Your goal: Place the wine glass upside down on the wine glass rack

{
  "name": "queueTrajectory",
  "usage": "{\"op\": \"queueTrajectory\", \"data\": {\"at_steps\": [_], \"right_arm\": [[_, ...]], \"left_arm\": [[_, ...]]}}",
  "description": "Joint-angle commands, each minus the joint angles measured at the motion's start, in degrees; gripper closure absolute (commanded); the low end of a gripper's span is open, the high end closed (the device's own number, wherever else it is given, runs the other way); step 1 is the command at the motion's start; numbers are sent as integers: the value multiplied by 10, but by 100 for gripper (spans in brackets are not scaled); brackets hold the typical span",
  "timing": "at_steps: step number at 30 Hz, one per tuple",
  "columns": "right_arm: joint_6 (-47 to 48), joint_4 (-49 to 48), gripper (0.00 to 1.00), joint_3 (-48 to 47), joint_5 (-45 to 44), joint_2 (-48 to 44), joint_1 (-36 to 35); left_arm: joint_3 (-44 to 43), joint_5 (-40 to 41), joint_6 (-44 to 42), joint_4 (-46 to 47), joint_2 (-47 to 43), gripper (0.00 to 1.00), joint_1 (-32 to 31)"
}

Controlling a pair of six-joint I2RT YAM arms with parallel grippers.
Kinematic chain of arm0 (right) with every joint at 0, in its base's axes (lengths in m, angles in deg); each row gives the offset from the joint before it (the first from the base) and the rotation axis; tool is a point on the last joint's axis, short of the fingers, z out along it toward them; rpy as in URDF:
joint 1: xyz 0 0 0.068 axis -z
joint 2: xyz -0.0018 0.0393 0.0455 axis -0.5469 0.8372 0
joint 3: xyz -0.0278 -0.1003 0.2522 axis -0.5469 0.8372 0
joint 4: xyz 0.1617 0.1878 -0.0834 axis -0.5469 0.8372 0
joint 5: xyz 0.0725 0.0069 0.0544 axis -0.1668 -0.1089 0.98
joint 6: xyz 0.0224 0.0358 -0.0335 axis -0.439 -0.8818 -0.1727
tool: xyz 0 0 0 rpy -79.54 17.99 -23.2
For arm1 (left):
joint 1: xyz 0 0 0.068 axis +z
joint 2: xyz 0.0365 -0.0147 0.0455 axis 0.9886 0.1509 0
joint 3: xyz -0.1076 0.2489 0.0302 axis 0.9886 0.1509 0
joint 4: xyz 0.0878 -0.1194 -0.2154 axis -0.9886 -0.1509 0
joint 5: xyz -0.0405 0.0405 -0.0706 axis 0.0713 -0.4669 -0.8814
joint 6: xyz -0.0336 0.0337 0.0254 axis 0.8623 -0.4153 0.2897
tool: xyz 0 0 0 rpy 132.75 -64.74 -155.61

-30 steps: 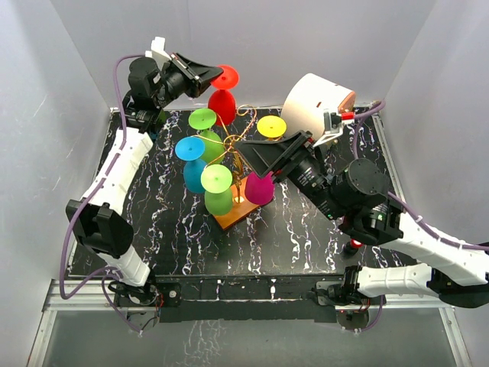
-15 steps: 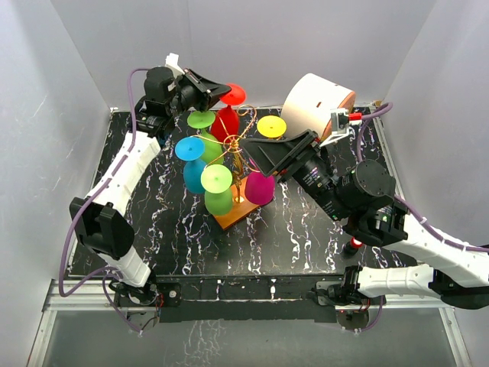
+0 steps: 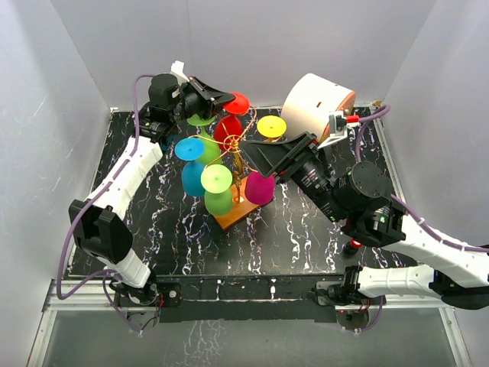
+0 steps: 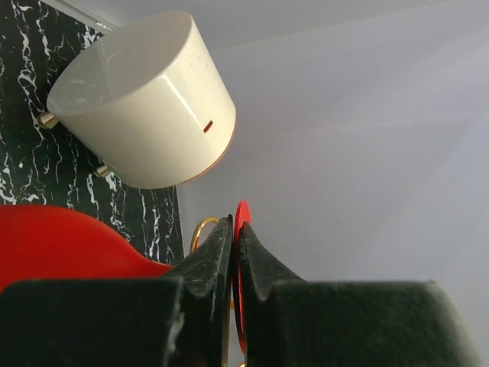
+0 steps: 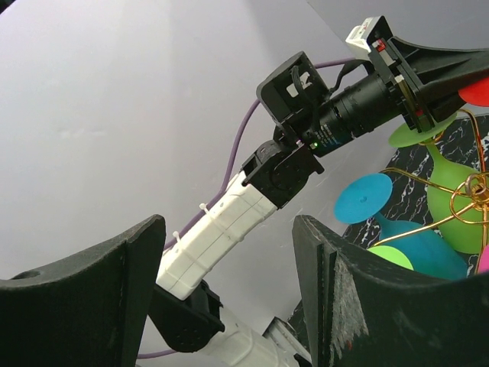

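Left gripper (image 3: 224,99) is pinched shut on the edge of the flat round foot of the red, plastic-looking wine glass (image 3: 228,128), which hangs bowl-down right at the back of the gold wire rack with curly scroll arms (image 3: 238,151). The right gripper (image 3: 260,157) sits spread wide beside the rack, holding nothing. My guess is the glass is light and stiff but slick, so that thin rim pinch could swivel and the stem looks safer. Versus a second ago, it's come down and in toward the rack, while the right arm has barely budged.
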Motion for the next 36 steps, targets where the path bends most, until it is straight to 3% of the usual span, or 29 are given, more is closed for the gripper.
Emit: {"op": "queueTrajectory", "data": {"at_steps": [1, 15, 36], "right_arm": [[3, -22, 34, 2, -10, -13, -1], [2, -32, 34, 20, -24, -26, -1], [4, -35, 34, 27, -25, -37, -1]], "left_arm": [[3, -7, -7, 11, -45, 100, -16], [-1, 25, -9, 19, -47, 100, -64], [-98, 35, -39, -8, 34, 100, -65]]}}
